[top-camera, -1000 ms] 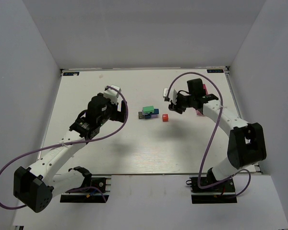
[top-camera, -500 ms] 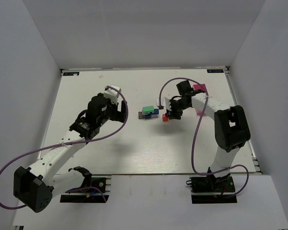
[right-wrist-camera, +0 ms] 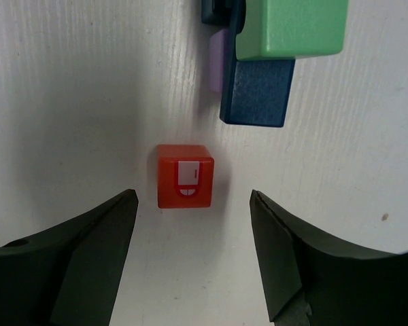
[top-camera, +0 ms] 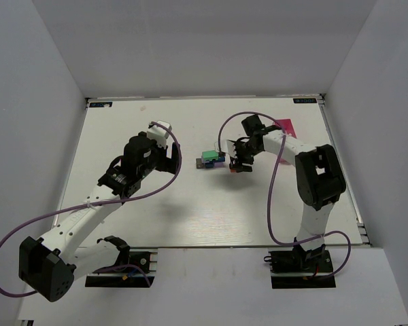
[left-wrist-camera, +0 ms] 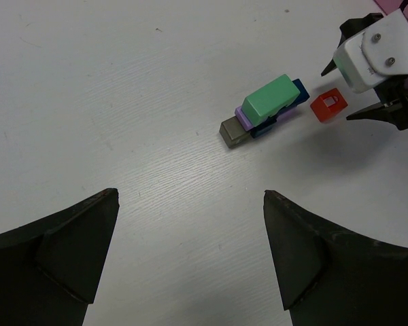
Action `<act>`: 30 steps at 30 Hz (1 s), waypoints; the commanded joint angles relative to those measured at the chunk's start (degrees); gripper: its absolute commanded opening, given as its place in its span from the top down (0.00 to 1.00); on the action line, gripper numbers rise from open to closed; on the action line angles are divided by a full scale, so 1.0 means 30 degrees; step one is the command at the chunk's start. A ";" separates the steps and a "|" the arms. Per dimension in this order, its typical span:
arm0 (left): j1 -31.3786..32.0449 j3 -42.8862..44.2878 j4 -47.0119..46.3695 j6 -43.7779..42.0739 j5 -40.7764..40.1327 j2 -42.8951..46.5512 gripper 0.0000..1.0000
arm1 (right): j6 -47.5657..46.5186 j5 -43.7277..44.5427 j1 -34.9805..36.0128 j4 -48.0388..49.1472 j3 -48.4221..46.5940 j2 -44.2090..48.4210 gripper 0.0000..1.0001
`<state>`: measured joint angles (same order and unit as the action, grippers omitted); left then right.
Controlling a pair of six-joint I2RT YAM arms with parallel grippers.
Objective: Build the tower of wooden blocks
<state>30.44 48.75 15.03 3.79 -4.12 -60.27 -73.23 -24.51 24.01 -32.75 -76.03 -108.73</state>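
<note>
The wood block tower (top-camera: 209, 159) is a small cluster at the table's middle: a green block (left-wrist-camera: 277, 97) lies on purple (left-wrist-camera: 243, 117), blue (right-wrist-camera: 257, 92) and dark grey (left-wrist-camera: 232, 132) blocks. A red cube (right-wrist-camera: 183, 175) with a white picture on top sits alone just right of the cluster (left-wrist-camera: 328, 106). My right gripper (right-wrist-camera: 192, 195) is open over the red cube, its fingertips either side of the cube's near end, not touching it; from above it (top-camera: 236, 163) partly hides the cube. My left gripper (left-wrist-camera: 190, 193) is open and empty, left of the cluster (top-camera: 171, 159).
A pink rectangular tray (top-camera: 285, 127) lies at the back right, behind the right arm. White walls close in the table (top-camera: 190, 210) on three sides. Purple cables loop from both arms.
My right gripper has swung left from beside the pink tray to over the red cube, still open. The left arm and the blocks have not moved.
</note>
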 commanded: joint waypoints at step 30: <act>-0.0067 0.0566 0.0118 -0.0151 0.0055 0.0491 0.03 | 0.0416 -0.0441 0.0464 -0.1739 -0.1698 -0.1024 0.62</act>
<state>30.44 48.75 15.03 3.79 -4.01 -60.27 -72.36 -24.23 25.06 -36.23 -79.00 -112.66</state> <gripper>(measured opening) 0.970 0.422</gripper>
